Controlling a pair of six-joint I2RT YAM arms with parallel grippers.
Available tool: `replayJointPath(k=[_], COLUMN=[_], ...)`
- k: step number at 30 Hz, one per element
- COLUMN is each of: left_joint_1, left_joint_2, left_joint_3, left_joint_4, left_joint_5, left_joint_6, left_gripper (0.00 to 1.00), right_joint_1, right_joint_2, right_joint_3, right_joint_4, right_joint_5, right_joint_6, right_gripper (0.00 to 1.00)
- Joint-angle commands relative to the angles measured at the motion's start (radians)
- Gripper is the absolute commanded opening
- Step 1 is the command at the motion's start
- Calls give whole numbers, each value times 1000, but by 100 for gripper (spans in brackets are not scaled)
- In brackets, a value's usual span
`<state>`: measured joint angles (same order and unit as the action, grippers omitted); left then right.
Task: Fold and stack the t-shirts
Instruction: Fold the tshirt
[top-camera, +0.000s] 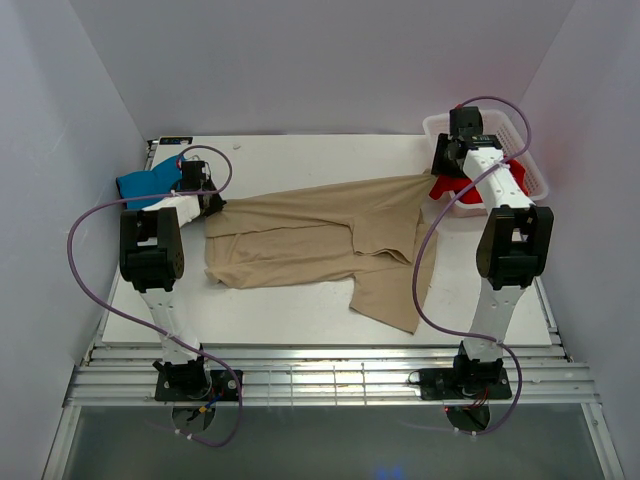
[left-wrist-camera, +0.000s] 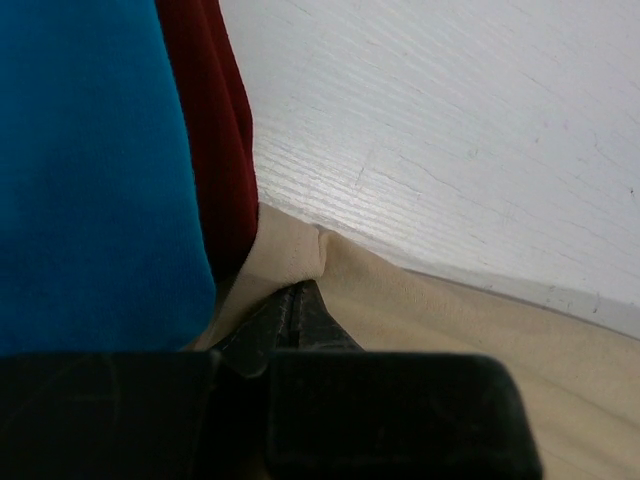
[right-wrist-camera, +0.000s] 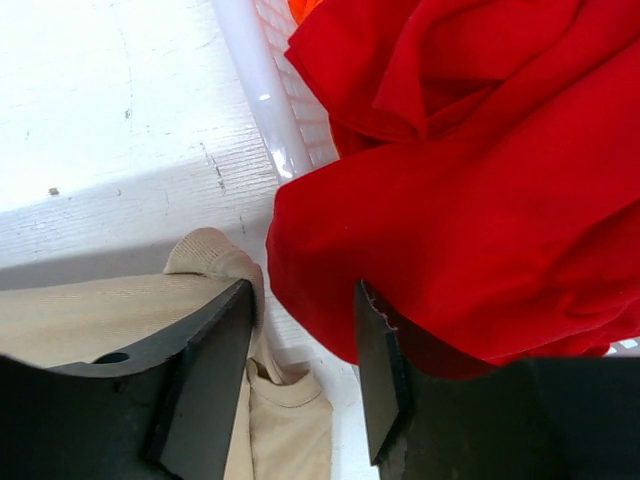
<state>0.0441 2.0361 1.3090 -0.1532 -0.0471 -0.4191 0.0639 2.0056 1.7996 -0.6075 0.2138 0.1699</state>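
The tan t-shirt (top-camera: 300, 240) lies flat on the counter (top-camera: 300, 160), long axis left to right between both arms, left end seemingly pinched in the closed left tool (left-wrist-camera: 300, 300), right corner at the open right tool (right-wrist-camera: 302, 295).

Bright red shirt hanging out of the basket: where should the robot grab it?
Pinch the bright red t-shirt at the fold spilling over the rim of the white basket, coming from the table side: that lobe hangs free outside the lattice, right by the open right gripper.
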Motion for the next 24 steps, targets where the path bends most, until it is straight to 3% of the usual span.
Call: replayJointPath(k=[1, 24], left_joint_1=[46, 46], left_joint_2=[61, 84], left_joint_3=[-60, -13], left_joint_4=[-209, -215], left_joint_5=[-99, -43], left_joint_6=[45, 48], left_gripper=[0, 0], right_joint_1=[-35, -142], right_joint_2=[-21, 38], right_joint_3=[52, 202], right_joint_4=[2, -35], right_joint_5=[59, -31], right_joint_6=[-20, 57], right_gripper=[52, 53])
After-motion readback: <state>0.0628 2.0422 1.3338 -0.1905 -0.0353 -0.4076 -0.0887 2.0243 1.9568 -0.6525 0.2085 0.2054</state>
